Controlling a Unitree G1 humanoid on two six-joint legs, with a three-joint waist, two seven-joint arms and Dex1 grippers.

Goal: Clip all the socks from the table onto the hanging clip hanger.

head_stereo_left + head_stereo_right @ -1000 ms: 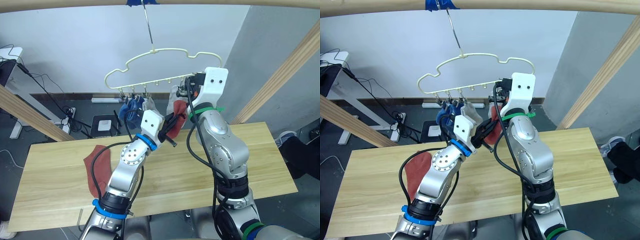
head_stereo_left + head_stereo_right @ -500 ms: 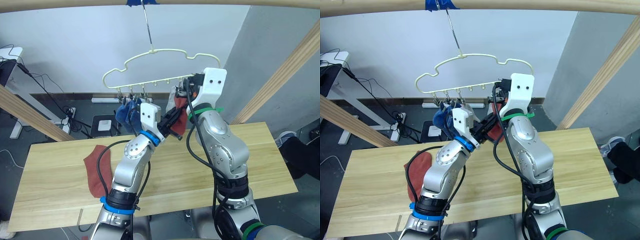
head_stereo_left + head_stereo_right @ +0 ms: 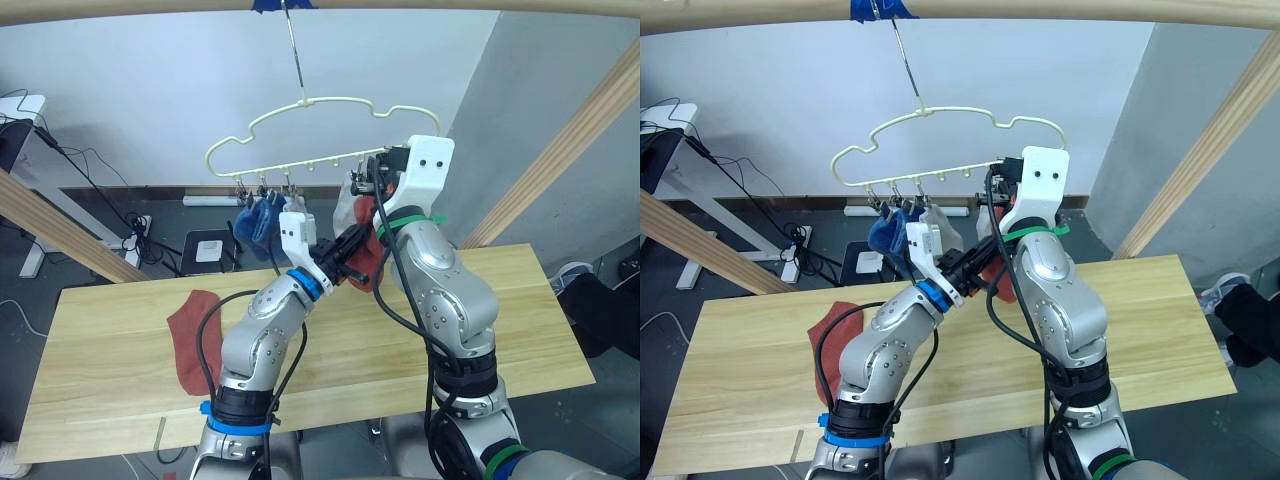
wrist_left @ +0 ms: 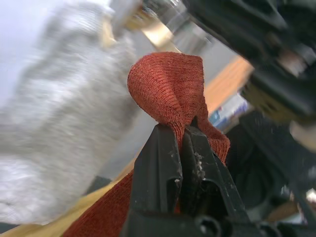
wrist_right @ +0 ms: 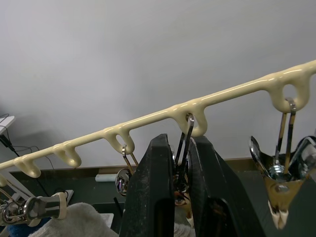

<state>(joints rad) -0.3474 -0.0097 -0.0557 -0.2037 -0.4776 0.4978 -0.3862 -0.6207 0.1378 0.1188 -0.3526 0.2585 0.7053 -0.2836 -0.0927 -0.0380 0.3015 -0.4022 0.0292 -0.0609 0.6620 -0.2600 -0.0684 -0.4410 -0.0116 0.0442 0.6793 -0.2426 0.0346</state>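
Note:
The pale yellow clip hanger [image 3: 322,104] hangs from a pole above the table [image 3: 530,320]. Two blue socks [image 3: 256,220] and two light grey socks [image 3: 345,203] are clipped to it. My right gripper [image 3: 368,186] is up at the hanger's bar, shut on one metal clip [image 5: 183,148]. Just below it, my left gripper [image 3: 350,250] is shut on a rust-red sock [image 4: 170,89], whose folded edge sticks up past the fingertips beside a grey sock [image 4: 59,123]. A second rust-red sock [image 3: 190,340] lies flat on the table at the left.
A wooden pole with blue tape [image 3: 280,5] carries the hanger's hook. Slanted wooden beams stand at the left [image 3: 60,235] and right [image 3: 570,150]. Another bare clip [image 5: 279,173] hangs beside the pinched one. Cables and a white stand lie on the floor behind.
My left arm has lifted and carried the held rust-red sock rightward, closer under the right gripper's clip. The right gripper has stayed on the clip. The hanger shifted slightly left.

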